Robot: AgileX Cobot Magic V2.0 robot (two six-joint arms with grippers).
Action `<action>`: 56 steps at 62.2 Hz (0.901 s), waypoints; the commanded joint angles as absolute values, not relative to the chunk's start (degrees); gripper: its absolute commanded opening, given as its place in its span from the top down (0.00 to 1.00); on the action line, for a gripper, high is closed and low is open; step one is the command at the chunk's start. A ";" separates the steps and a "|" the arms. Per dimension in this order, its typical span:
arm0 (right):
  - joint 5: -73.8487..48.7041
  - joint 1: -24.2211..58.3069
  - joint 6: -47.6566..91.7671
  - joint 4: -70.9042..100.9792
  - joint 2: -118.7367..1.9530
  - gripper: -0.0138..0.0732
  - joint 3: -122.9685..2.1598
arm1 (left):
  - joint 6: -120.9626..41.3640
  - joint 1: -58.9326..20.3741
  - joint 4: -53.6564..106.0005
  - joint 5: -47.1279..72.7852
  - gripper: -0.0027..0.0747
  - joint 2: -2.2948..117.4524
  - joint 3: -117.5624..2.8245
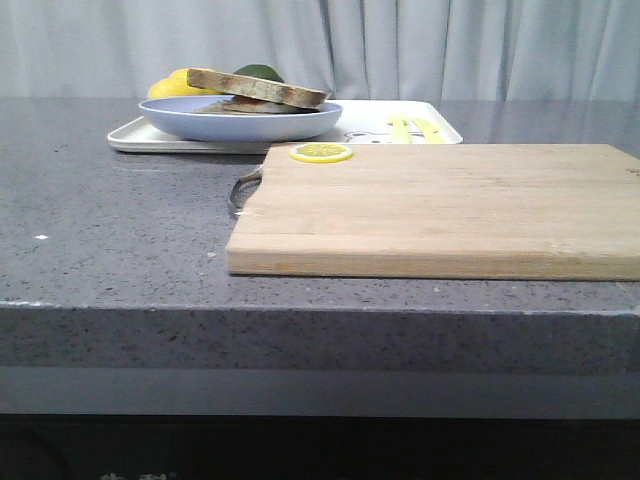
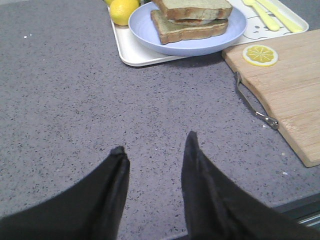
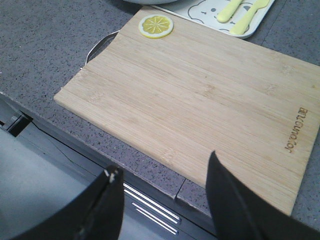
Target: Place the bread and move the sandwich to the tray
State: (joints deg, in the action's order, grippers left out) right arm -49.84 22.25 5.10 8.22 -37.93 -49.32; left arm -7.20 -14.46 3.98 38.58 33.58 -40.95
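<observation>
While the sandwich (image 2: 192, 21), bread (image 2: 194, 8) on top, sits on its blue plate (image 2: 150, 34) on the tray (image 2: 134, 54) well ahead of the spread, empty left tool (image 2: 154, 151), the task looks finished, and the spread right tool (image 3: 162, 165), hovering at the cutting board's (image 3: 200, 100) near edge, needs no move.

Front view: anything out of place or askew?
Nothing spilled or damaged. The sandwich on the blue plate sits on the tray, its top slice slightly offset. One lemon slice lies alone at the cutting board corner. Both grippers are open, empty.
</observation>
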 commanded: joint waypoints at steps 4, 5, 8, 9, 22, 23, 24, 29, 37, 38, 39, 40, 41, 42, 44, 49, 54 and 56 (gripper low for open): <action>-46.33 21.84 5.37 8.59 -37.76 0.40 -50.80 | -5.96 -14.78 3.42 34.42 0.65 33.62 -42.58; -46.33 21.84 5.37 8.59 -37.76 0.42 -50.80 | -5.96 -14.78 3.42 34.42 0.66 33.62 -42.58; -46.33 21.84 5.37 8.59 -37.76 0.48 -50.80 | -5.96 -14.78 3.42 34.42 0.69 33.62 -42.58; -46.33 21.84 5.37 8.59 -37.76 0.50 -50.80 | -5.96 -14.78 3.42 34.42 0.70 33.62 -42.58; -46.40 21.84 5.37 8.59 -37.76 0.87 -50.80 | -5.96 -14.78 3.42 34.42 0.94 33.62 -42.58; -46.40 21.84 5.37 8.59 -37.76 0.89 -50.80 | -5.96 -14.78 3.42 34.42 0.96 33.62 -42.58; -46.40 21.84 5.37 8.59 -37.76 0.90 -50.80 | -5.96 -14.78 3.42 34.42 0.97 33.62 -42.58; -46.40 21.84 5.37 8.59 -37.76 0.92 -50.80 | -5.96 -14.78 3.53 34.20 0.99 33.62 -42.58; -46.33 21.84 5.37 8.59 -37.76 0.92 -50.80 | -5.23 -14.78 6.93 34.09 0.99 33.62 -42.58; -46.33 21.84 5.37 8.59 -37.76 0.92 -50.80 | -5.23 -14.78 7.10 34.09 0.99 33.62 -42.58; -46.33 21.84 5.37 8.59 -37.76 0.92 -50.80 | -5.23 -14.78 7.10 34.09 0.99 33.62 -42.58; -46.33 21.84 5.37 8.59 -37.76 0.92 -50.80 | -5.23 -14.78 7.10 34.09 0.99 33.62 -42.58; -46.33 21.84 5.37 8.59 -37.76 0.92 -50.80 | -5.23 -14.78 7.10 34.09 0.99 33.62 -42.58; -46.33 21.84 5.37 8.59 -37.76 0.92 -50.80 | -5.23 -14.78 7.10 34.09 0.99 33.62 -42.58; -46.33 21.84 5.37 8.59 -37.76 0.92 -50.80 | -5.23 -14.78 7.10 34.09 0.99 33.62 -42.58; -46.33 21.84 5.37 8.59 -37.76 0.92 -50.80 | -5.23 -14.78 7.10 34.09 0.99 33.62 -42.58; -46.33 21.84 5.37 8.59 -37.76 0.92 -50.80 | -5.23 -14.78 7.10 34.09 0.99 33.62 -42.58; -46.33 21.84 5.37 8.59 -37.76 0.92 -50.80 | -5.23 -14.78 7.10 34.09 0.99 33.62 -42.58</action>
